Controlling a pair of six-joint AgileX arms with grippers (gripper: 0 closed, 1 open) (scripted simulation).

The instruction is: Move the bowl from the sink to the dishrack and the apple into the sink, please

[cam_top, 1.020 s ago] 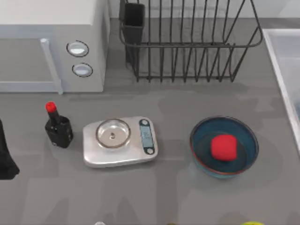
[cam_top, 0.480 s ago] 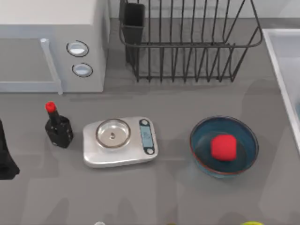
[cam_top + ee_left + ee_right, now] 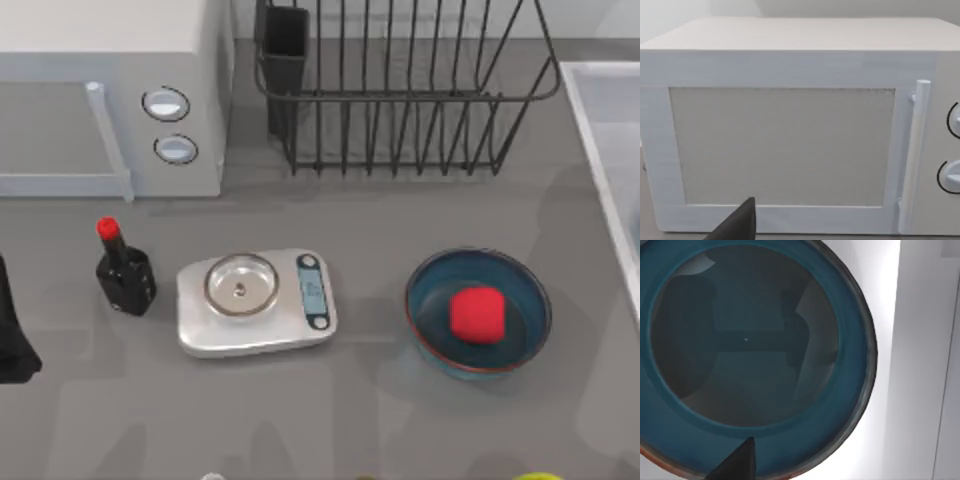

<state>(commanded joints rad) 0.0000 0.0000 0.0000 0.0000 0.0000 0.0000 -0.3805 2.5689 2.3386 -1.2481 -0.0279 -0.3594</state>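
Note:
The right wrist view looks straight down, from close above, on a teal-blue bowl (image 3: 750, 355) with a red-brown rim. It lies in the white sink (image 3: 920, 365). A dark part of my right gripper (image 3: 737, 465) overlaps the bowl's rim. In the top view the sink (image 3: 610, 130) runs along the right edge. A second, alike bowl (image 3: 430, 300) stands on the grey counter with the red apple (image 3: 476, 314) inside it. The black wire dishrack (image 3: 400, 90) stands at the back. My left arm (image 3: 15, 330) is parked at the left edge.
A white microwave (image 3: 100, 90) fills the back left and faces the left wrist camera (image 3: 790, 145). A dark bottle with a red cap (image 3: 124, 272) and a silver scale (image 3: 255, 300) stand left of the counter bowl. A yellow-green object (image 3: 540, 478) peeks in at the front edge.
The objects have not moved. Only the faint shadows on the counter's right side have shifted a little.

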